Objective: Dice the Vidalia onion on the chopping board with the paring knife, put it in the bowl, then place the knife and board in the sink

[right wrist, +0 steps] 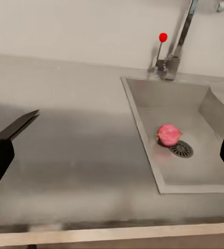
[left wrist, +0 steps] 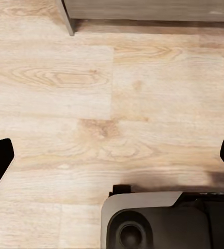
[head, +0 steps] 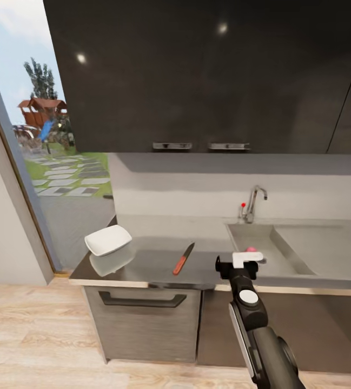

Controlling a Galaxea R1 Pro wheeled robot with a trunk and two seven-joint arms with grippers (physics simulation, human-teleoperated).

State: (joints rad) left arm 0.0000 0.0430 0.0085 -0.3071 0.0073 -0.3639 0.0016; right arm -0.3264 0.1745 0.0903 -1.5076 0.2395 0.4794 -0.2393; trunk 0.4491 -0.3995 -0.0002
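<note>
- My right gripper (right wrist: 112,155) is spread wide, holding nothing, over the countertop's (head: 143,265) front edge just beside the sink (head: 283,243).
- The onion (right wrist: 168,135) lies in the basin, touching the drain (right wrist: 182,149).
- The paring knife (head: 184,258) lies mid-countertop; the bowl (head: 108,240) sits at its left end.
- My left gripper (left wrist: 112,161) hangs wide apart above the wooden floor (left wrist: 65,83).

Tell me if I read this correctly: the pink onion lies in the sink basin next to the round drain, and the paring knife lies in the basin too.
Not quite. The onion does lie in the sink beside the drain, as the right wrist view shows. But the paring knife is not in the basin: the head view shows it lying on the countertop, between the bowl and the sink.
</note>
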